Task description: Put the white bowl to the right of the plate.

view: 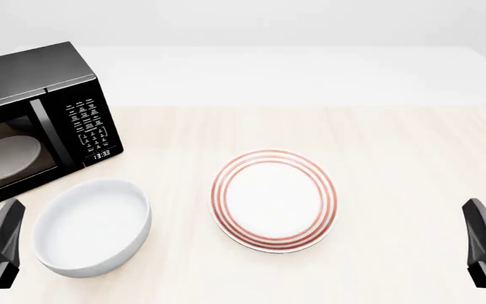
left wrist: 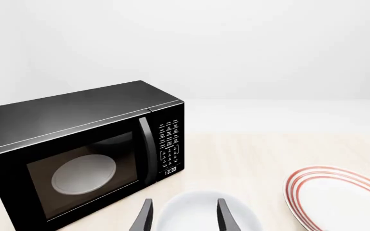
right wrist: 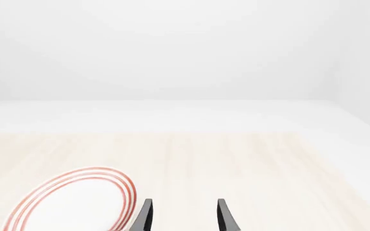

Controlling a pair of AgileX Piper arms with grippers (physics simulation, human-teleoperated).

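Bowl (view: 93,227) left of the plate (view: 274,201), on the desk (view: 395,158).
Both claws, left (left wrist: 184,216) and right (right wrist: 184,216), spread, gripping nothing; microwave (view: 32,120) far left of plate.

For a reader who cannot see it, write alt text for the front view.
A white bowl sits left of a red-ringed plate on a pale wooden table, a black microwave behind it. Two grippers wait at the near corners.

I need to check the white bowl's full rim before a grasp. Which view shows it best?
The front view: the whole white bowl shows, rim and inside, left of the plate. The left wrist view shows only part of it, behind the left gripper. The right wrist view misses it.
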